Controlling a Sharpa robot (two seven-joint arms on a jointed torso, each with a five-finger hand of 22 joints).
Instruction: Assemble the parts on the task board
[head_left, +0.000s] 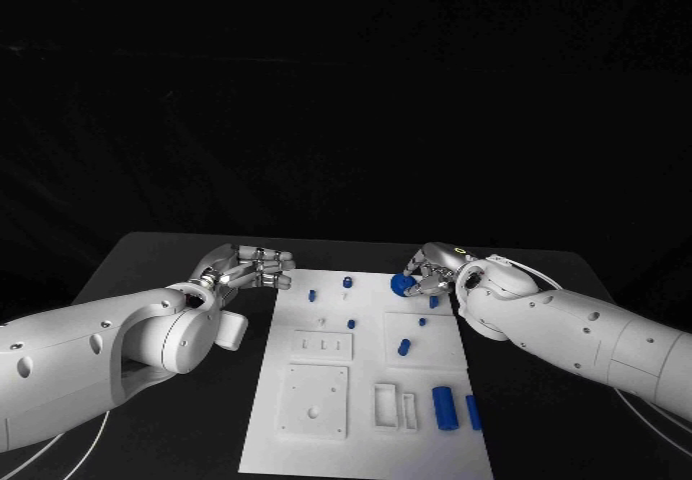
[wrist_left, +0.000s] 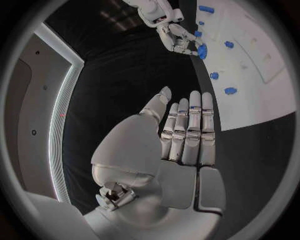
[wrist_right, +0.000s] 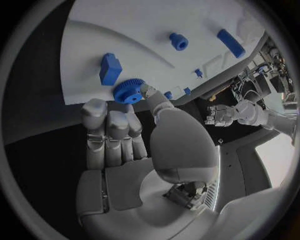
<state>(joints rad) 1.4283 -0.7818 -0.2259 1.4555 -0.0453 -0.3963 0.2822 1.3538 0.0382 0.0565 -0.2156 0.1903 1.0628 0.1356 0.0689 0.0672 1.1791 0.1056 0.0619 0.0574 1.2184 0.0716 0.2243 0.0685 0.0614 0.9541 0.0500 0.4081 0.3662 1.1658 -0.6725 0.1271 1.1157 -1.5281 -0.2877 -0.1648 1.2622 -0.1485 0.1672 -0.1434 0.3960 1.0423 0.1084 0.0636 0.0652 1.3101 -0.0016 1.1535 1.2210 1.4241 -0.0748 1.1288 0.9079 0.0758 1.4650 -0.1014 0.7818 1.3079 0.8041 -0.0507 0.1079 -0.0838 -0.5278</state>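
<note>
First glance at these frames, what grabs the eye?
The blue gear pinched in the right hand, at the far right edge of the white task board. Opposite it, the left hand hovers off the board's far left corner, holding nothing. Small blue parts dot the board, with two blue blocks near its right front.

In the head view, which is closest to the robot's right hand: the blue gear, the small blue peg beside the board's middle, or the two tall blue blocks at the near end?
From the right hand:
1. Blue gear, held at its fingertips by the board's far right edge.
2. Small blue peg, mid-board, nearer the robot.
3. Two tall blue blocks, at the near right end.
</note>
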